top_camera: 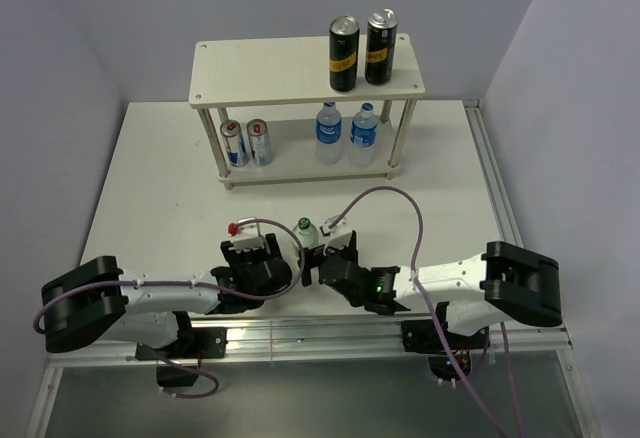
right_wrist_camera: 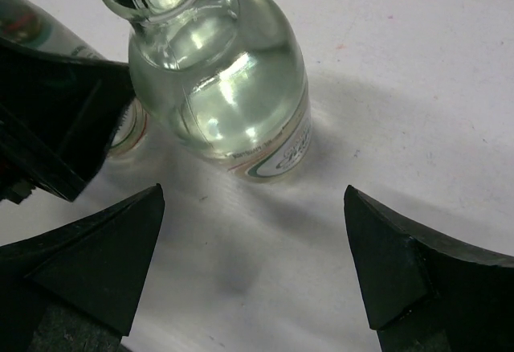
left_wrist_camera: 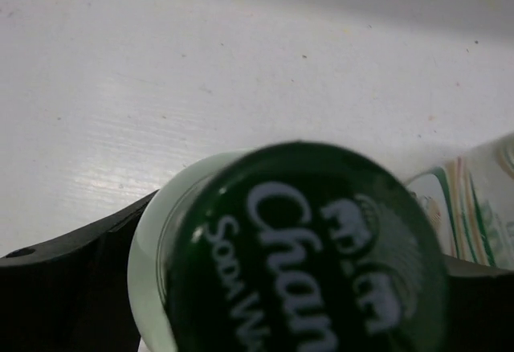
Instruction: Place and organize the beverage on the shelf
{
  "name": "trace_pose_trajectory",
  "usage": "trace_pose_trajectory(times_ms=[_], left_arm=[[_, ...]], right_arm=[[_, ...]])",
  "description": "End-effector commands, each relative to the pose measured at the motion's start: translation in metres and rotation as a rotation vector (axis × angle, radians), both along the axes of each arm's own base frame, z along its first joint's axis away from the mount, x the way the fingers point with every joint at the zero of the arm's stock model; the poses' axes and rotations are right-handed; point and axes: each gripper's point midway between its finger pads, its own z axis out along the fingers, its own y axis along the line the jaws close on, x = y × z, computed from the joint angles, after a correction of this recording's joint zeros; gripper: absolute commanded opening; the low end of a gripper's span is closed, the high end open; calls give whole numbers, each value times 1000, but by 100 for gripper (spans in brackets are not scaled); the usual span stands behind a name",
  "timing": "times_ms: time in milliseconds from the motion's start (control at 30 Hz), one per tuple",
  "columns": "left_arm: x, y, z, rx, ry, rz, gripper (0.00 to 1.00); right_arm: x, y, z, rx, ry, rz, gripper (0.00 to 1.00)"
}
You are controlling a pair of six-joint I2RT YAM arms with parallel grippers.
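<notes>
The shelf (top_camera: 262, 66) stands at the back. Two black cans (top_camera: 343, 54) are on its top board. Two small silver cans (top_camera: 246, 143) and two water bottles (top_camera: 346, 135) are on its lower board. My left gripper (top_camera: 283, 258) (left_wrist_camera: 297, 296) is closing around a green-capped soda water bottle (left_wrist_camera: 305, 247), with a finger on each side of it. A second clear glass bottle (right_wrist_camera: 221, 87) (top_camera: 304, 228) stands on the table just beyond my right gripper (right_wrist_camera: 254, 199) (top_camera: 322, 256), which is open and empty. The bottle between the left gripper's fingers is hidden under the left wrist in the top view.
The left gripper's black finger (right_wrist_camera: 52, 119) sits close to the left of the standing bottle. A small red-tipped item (top_camera: 232, 228) shows beside the left wrist. The table (top_camera: 440, 188) is white, with walls on three sides.
</notes>
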Motion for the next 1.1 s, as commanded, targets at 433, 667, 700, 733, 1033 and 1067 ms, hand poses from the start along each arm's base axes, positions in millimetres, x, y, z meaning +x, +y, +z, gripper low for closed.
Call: trace_pose_trajectory(times_ms=[433,667,700,733,1033,1067], left_arm=[[20,1,9,-72,-51,37,77],[24,1,4,-58,-56,60,77],[24,-1,3,-50,-52,49,77],[25,-1,3,-50,-52,53,77],[35,-3,-2,-25,-49,76,44],[35,-2,0,-30,-53,82,29]], right_arm=[[51,32,9,64,-165,-166,100],[69,28,3,104,-220,-258,97],[71,26,-2,88,-228,-274,96],[73,28,-1,90,-236,-274,96],[82,28,-3,100,-254,-273,27],[82,27,-4,85,-251,-275,12]])
